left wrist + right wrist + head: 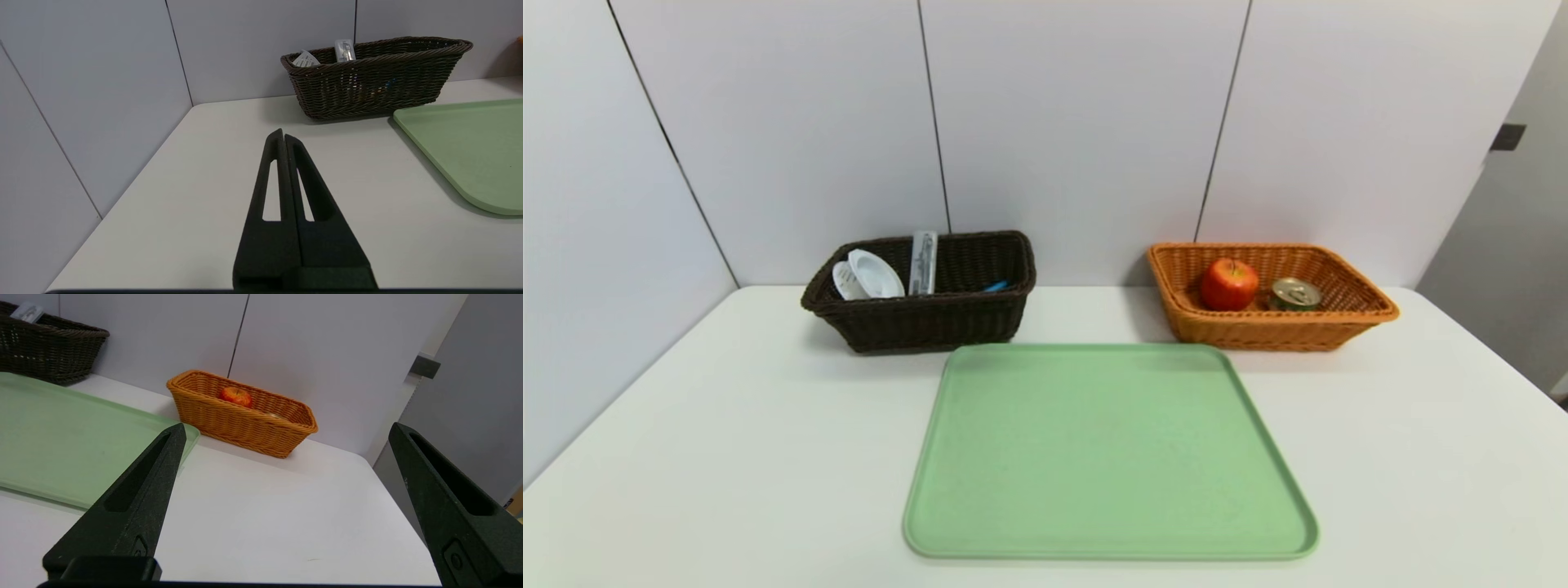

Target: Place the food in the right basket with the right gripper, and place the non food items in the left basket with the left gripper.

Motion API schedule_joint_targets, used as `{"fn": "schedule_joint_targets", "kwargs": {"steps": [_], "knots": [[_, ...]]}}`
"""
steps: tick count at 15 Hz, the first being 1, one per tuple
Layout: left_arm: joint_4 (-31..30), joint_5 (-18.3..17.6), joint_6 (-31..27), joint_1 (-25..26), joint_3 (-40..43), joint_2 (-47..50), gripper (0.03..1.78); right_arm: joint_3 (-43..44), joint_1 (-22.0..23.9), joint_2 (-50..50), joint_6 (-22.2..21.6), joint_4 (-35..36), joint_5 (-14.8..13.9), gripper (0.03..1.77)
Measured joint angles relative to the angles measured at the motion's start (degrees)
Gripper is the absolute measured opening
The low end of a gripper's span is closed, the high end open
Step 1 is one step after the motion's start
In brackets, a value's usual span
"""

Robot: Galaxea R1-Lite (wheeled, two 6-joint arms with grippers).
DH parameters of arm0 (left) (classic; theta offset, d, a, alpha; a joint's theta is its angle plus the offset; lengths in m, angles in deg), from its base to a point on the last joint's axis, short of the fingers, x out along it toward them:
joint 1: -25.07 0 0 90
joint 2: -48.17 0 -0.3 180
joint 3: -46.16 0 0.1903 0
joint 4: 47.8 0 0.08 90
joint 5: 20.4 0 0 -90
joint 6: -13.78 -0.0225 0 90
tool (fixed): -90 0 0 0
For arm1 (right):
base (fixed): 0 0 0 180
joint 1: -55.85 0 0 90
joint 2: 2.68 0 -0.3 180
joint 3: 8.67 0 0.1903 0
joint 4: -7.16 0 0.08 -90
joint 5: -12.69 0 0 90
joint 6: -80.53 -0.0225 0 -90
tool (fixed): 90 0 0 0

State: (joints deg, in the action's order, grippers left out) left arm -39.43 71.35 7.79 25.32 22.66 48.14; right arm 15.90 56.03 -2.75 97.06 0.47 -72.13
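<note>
While the left gripper hangs over the white worktop with fingers together and the right gripper has its fingers wide apart, a bare green tray lies nearest. Beyond, against grey wall panels — dark left basket holding strainer cup, grey case, blue-handled utensil; orange right basket holding apple and tin.

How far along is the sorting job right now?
It looks finished. The apple and tin sit in the orange basket; the strainer, grey case and utensil are in the dark basket. The tray is bare. Left gripper shut, right gripper open, both holding nothing.
</note>
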Motion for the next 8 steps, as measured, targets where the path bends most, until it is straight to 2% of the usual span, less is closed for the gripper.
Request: {"fn": "schedule_joint_targets", "kwargs": {"steps": [8], "knots": [[1.1, -0.6, 0.3, 0.0, 0.1, 0.0, 0.04, -1.2, 0.0, 0.0, -0.5, 0.0, 0.1, 1.71]]}}
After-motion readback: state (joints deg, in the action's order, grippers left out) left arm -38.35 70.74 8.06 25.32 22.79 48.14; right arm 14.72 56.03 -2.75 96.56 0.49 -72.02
